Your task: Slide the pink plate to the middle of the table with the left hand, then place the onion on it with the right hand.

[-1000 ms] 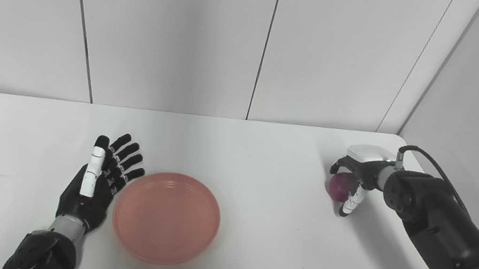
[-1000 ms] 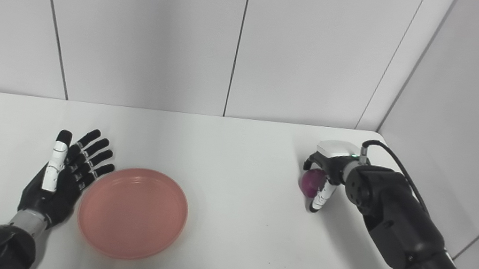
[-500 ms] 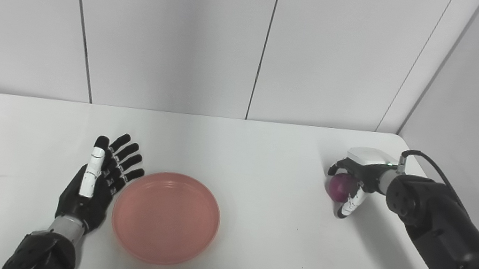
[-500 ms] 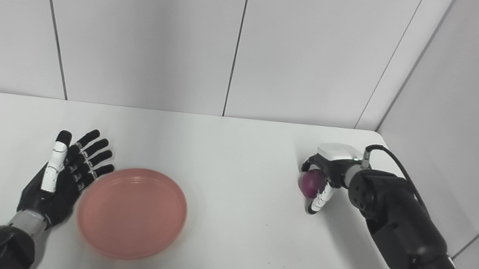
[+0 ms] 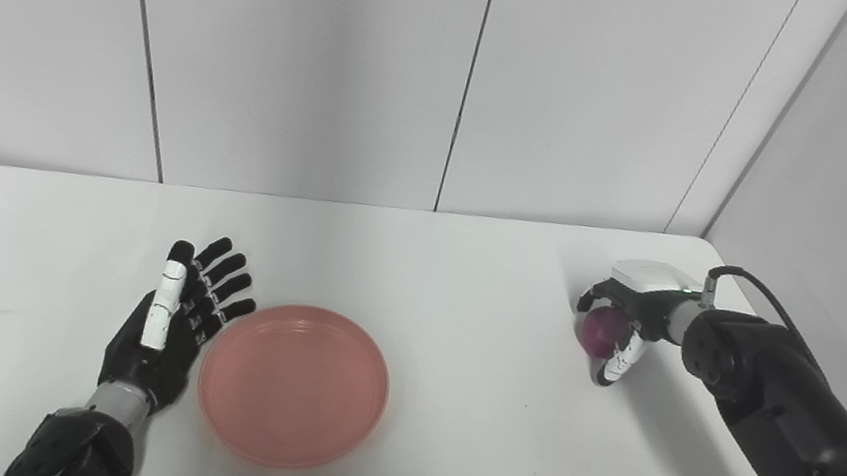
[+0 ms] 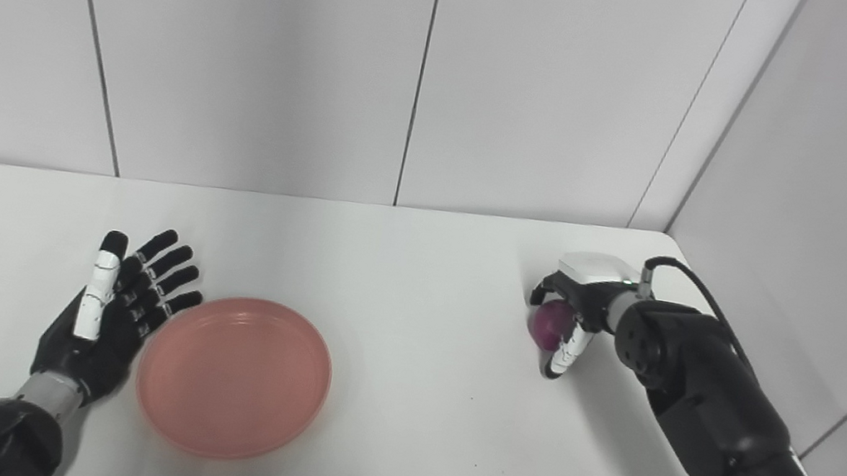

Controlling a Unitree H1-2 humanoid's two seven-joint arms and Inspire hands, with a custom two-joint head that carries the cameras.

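One round purple onion (image 5: 601, 331) sits at the bench's (image 5: 468, 278) far right, cupped by the right hand (image 5: 623, 325), whose fingers have barely moved this past second; the onion isn't lifted yet. Smooth, shallow, glossy, the pink plate (image 5: 294, 383) lies unmoved mid-bench, just beside the left hand (image 5: 167, 321), fingers spread, empty.

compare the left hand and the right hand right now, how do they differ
The left hand is open, fingers straight and spread; the right hand is curved loosely around the onion. The left hand sits beside the pink plate holding nothing; the right hand is at the far right table corner. Both are low at the table.
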